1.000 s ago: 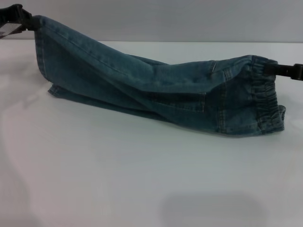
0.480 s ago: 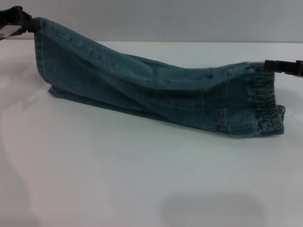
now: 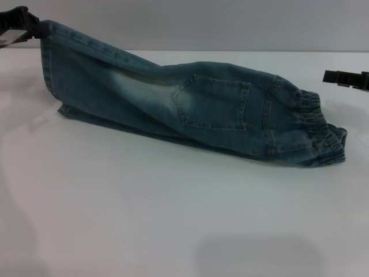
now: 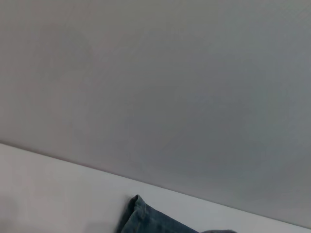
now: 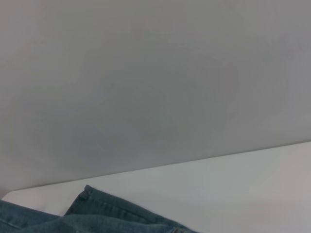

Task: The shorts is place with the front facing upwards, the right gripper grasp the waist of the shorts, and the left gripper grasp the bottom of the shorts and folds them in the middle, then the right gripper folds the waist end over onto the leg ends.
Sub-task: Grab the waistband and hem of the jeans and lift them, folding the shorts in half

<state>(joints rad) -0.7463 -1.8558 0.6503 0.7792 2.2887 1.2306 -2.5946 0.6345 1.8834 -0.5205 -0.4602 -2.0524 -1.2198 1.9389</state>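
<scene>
- A white table (image 3: pixel 173 219) is seen filling most of the head view, smooth and faintly glossy.
- A plain grey wall (image 3: pixel 202 23) is seen across the top of the frame.
- Soft shadows are cast at lower centre and lower left.

The left end effector (image 3: pixel 17 23) was cut off by the head view's left edge, the right end effector (image 3: pixel 346 78) by its right edge, but the fingers of both could be seen. Both wrist views caught only a sliver of the shorts (image 3: pixel 190 112).
</scene>
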